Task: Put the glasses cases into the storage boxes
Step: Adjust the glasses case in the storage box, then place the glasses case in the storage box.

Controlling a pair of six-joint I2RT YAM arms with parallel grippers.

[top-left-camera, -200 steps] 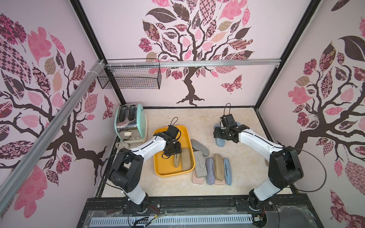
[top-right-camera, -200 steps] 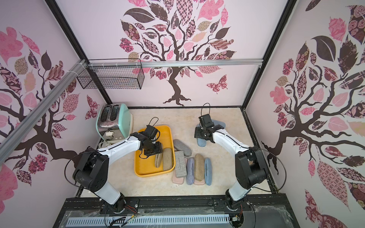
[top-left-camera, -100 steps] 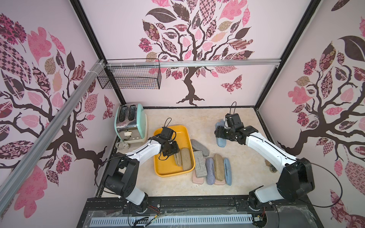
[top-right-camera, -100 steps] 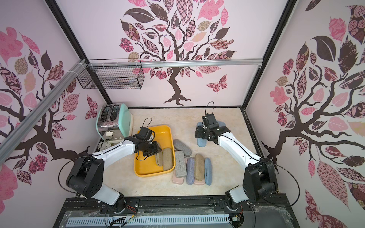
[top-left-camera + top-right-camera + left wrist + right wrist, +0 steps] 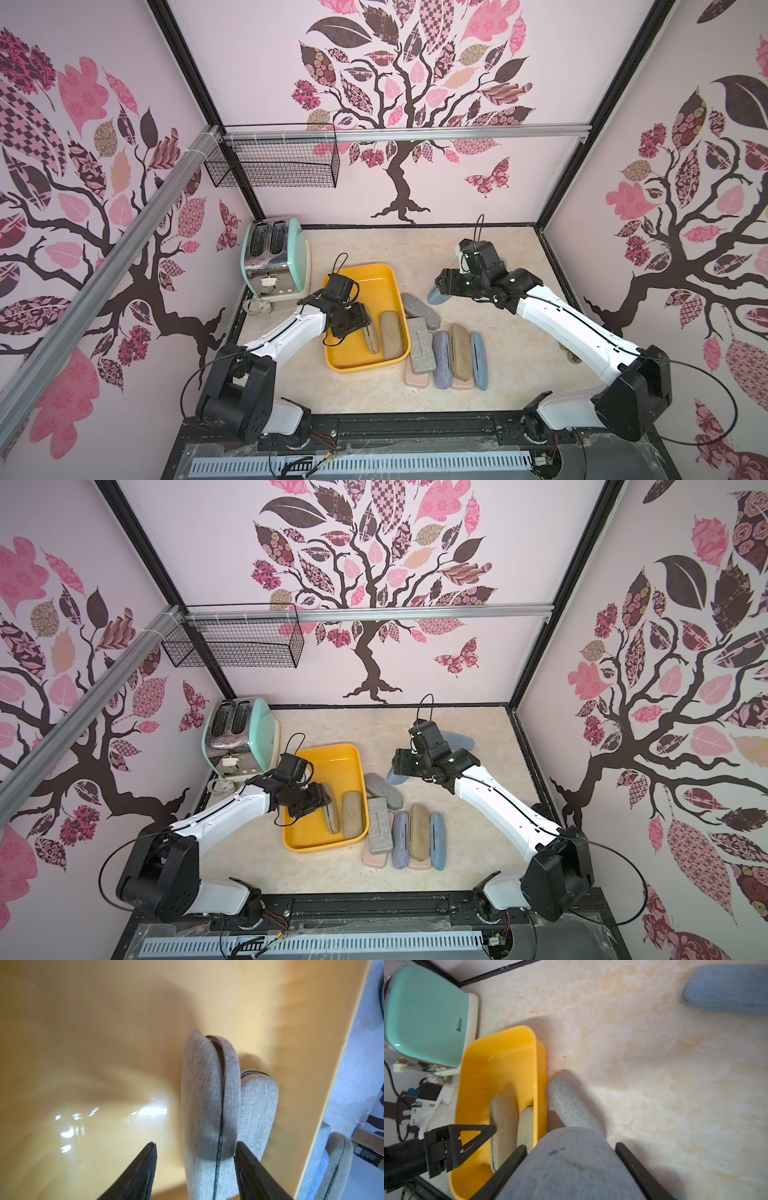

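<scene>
Right elbow swung outward, wrist turned trayward; blue case (image 5: 571,1174) shifted toward tray (image 5: 370,286). Right claw (image 5: 571,1147) pinches blue case, just beside tray's far right corner. Left claw (image 5: 195,1145) spread astride tan case (image 5: 207,1095), on edge in tray, apart from neighbour (image 5: 257,1105). Risk: one finger (image 5: 249,1167) touches tan case; withdrawal could tip it. Left wrist view alone shows gap at other finger; top views hide it behind claw. Second blue case (image 5: 457,742) waits at back.
</scene>
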